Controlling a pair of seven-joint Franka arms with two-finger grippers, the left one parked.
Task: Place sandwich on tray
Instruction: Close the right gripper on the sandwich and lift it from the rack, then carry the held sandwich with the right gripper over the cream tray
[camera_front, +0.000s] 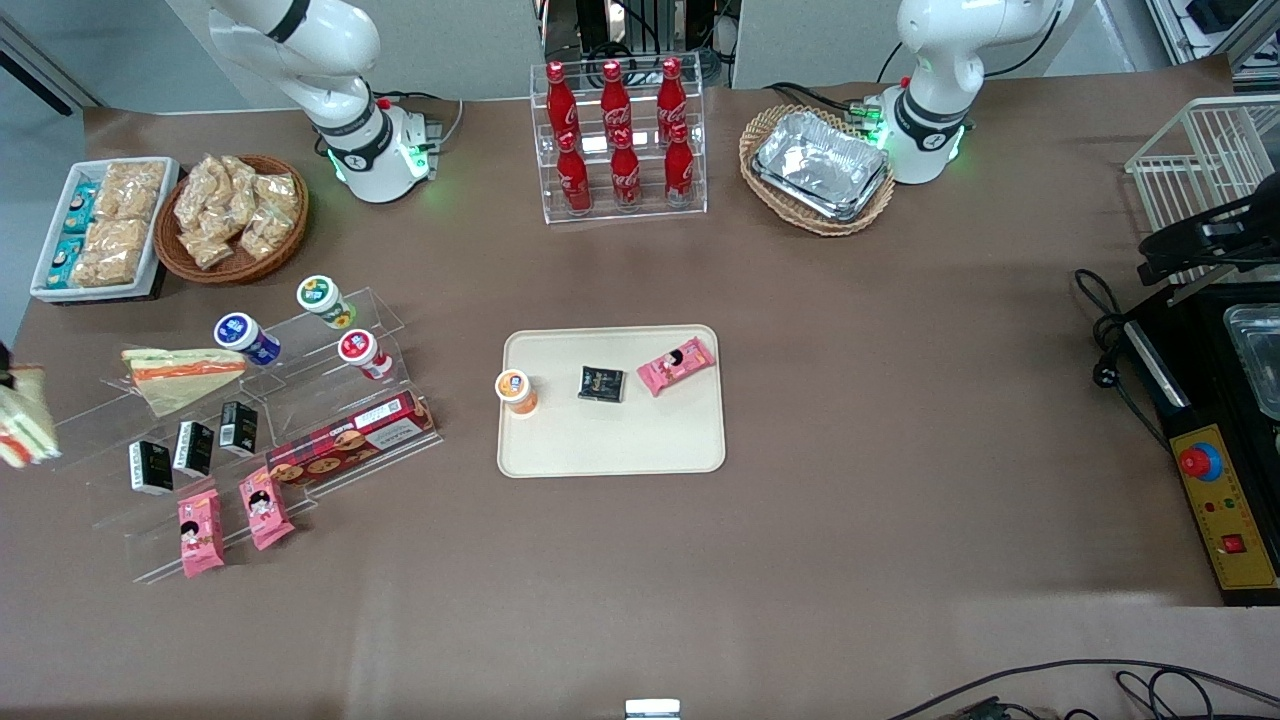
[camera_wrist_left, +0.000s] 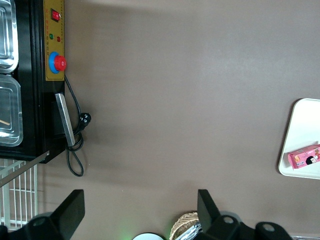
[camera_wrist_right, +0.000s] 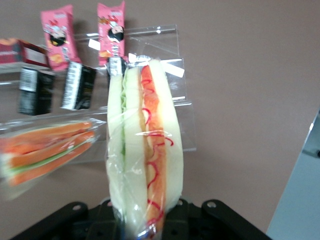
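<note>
the gripper (camera_wrist_right: 142, 220) shows in the right wrist view as a black body with the sandwich (camera_wrist_right: 145, 150) rising straight out from between its jaws, so it is clamped on the wedge's narrow end and holds it upright and clear of the table. in the front view only the sandwich shows, a pale sliver cut off at the very edge of the frame, about mid-height, at the working arm's end of the table and just beside the clear stepped stand (camera_front: 250, 420); the gripper itself is almost wholly out of that frame.

as for progress, the pick looks done and the carry and the drop are left. the tray (camera_front: 610, 450) lies in the middle of the front frame, well apart from the held sandwich, with most of the stand between them. it already bears an orange-lidded cup (camera_front: 516, 391), a black packet (camera_front: 601, 384) and a pink packet (camera_front: 677, 365), all in its upper half; the lower half is bare, which i judge to be the likely landing place.

the held sandwich is a wedge in clear wrap: pale cream bread on the outsides, a green layer and an orange-red layer within, and thin red squiggles printed on or showing through the film. the wrap is crinkled and glossy near the grip. a second sandwich (camera_front: 180, 375) like it lies flat on the stand's upper step, near the black cartons (camera_front: 190, 448) and not on the tray.
</note>
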